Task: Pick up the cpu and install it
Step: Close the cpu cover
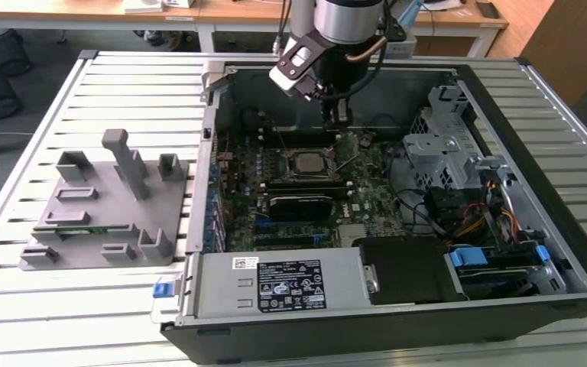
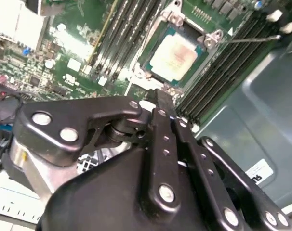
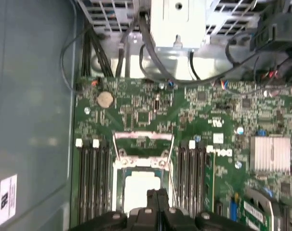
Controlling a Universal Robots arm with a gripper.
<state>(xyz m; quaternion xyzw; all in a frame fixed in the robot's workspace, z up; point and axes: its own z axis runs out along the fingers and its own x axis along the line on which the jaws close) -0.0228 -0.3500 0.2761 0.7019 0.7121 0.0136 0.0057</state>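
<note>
Claw: the gripper (image 1: 336,116) hangs inside the open computer case (image 1: 569,252). Its two fingers (image 3: 152,199) are pressed flat together with nothing between them.
Cpu: the cpu (image 2: 177,54) lies flat in the socket (image 2: 209,37) on the green motherboard (image 3: 218,120), silver top up.
Gap: the fingertips hang well above the board, with a clear gap to the cpu.
Flanks: black memory slots (image 3: 93,178) run along both sides of the socket.
Outside: grey fixture blocks (image 1: 110,199) stand on the slatted table (image 1: 28,306), at the exterior view's left of the case.
</note>
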